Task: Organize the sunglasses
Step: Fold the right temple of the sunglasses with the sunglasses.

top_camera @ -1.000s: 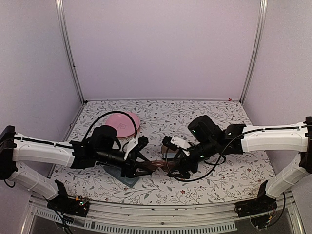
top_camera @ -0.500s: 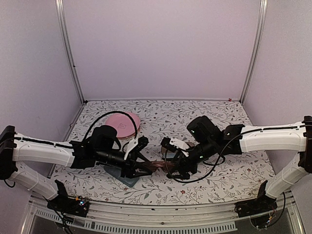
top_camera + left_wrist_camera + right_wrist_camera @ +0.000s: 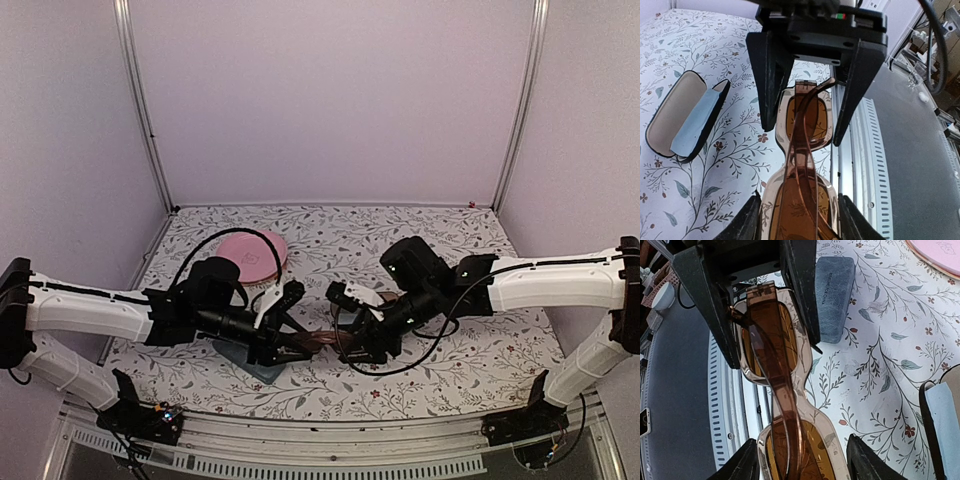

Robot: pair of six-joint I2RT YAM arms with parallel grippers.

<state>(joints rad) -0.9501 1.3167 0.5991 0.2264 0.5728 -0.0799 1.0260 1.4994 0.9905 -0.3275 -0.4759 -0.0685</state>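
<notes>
— When the floral counter point(image 3: 450, 370) was looked over, where were the reddish-brown sunglasses point(image 3: 322, 340) found?

— They were held clear of the surface, near the middle of the front edge. Their arms were folded across the lenses, and one lens was turned toward each robot arm.

— By what were they gripped?

— One lens end was pinched by the left claw point(image 3: 292, 340). In its wrist view the frame was seen wedged between both fingers, which were closed onto the rims. The other lens was flanked by the right claw point(image 3: 352, 338). Its fingers were not yet pressed against the sides of the frame, so far as could be judged from the wrist views.

— What else was noted on the counter?

— A grey-blue case point(image 3: 834, 295), shut, was laid flat just by the left claw. An open black hard case point(image 3: 682, 120), with a pale blue cloth point(image 3: 695, 125) inside, was seen near the right claw, on the side toward the back edge. A pink plate point(image 3: 255, 255) was set farther back, toward the left edge.
</notes>
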